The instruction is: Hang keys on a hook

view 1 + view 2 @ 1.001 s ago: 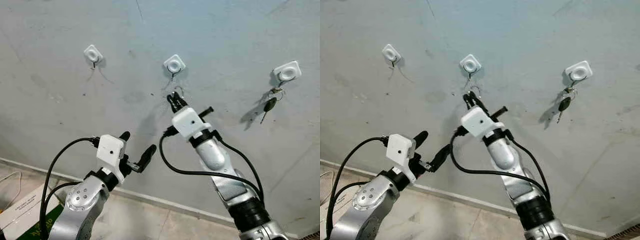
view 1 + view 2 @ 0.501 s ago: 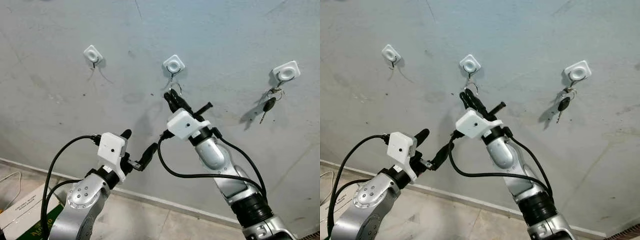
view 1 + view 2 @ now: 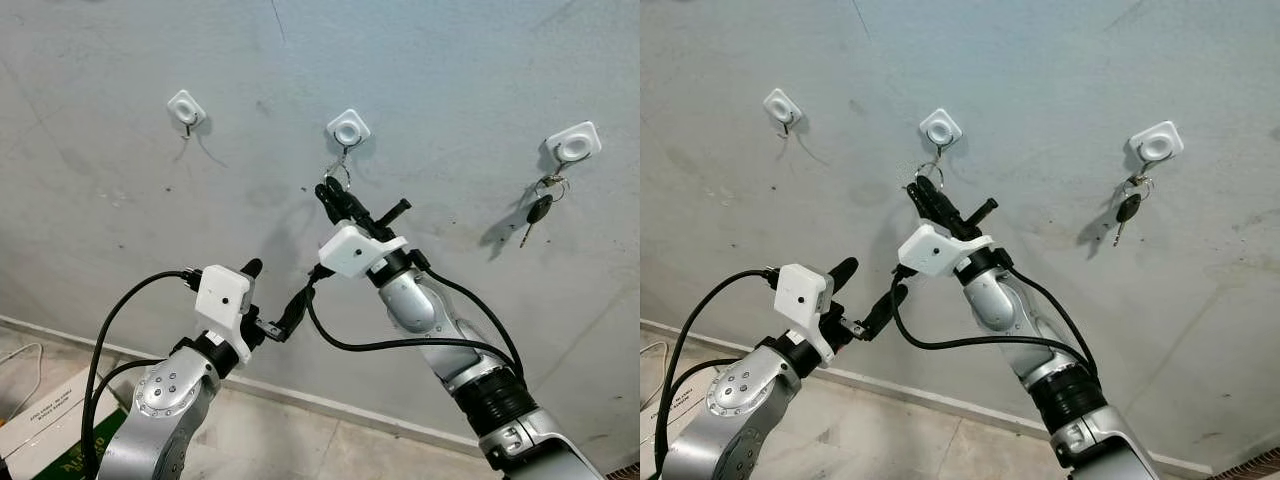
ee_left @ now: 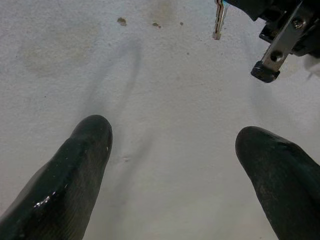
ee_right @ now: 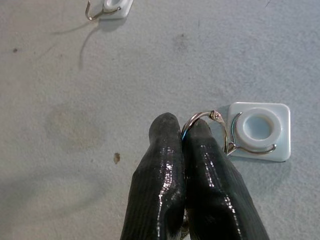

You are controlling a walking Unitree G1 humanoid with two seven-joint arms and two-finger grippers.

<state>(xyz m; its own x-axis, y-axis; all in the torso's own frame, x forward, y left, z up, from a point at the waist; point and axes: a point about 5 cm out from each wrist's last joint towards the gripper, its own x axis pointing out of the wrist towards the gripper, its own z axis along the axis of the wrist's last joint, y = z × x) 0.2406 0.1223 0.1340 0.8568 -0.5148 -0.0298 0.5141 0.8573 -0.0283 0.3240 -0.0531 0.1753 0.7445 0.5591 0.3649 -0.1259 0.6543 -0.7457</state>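
A silver key ring (image 5: pixel 207 129) sticks up from between pinched black fingers (image 5: pixel 165 165), just beside the wire hook (image 5: pixel 250 148) on its white square wall mount, apparently touching it.

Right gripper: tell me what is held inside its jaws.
The right gripper is shut on a silver key ring, whose loop arcs out toward the middle hook. The left wrist view shows a key dangling below; the ring's pinched part is covered by the fingers.
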